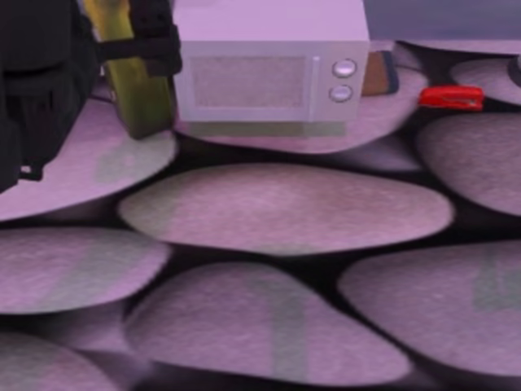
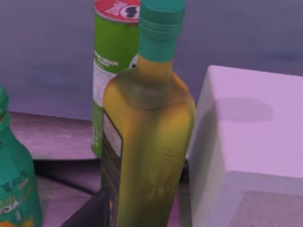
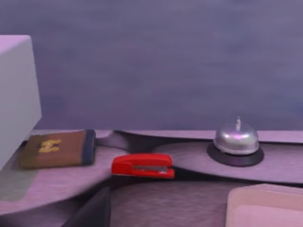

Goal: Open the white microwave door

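The white microwave stands at the table's back middle, with two round grey knobs on its right panel. The microwave door, with its grey mesh window, lies flat against the front. My left gripper is open at the microwave's left front edge, reaching over a yellow-green bottle. In the left wrist view one dark finger shows beside that bottle, with the microwave next to it. My right gripper is outside the top view; one dark finger shows alone, with nothing held.
A green can stands behind the yellow-green bottle, and a green bottle stands to its left. Right of the microwave are a brown pad, a red stapler, a silver bell and a pale tray corner.
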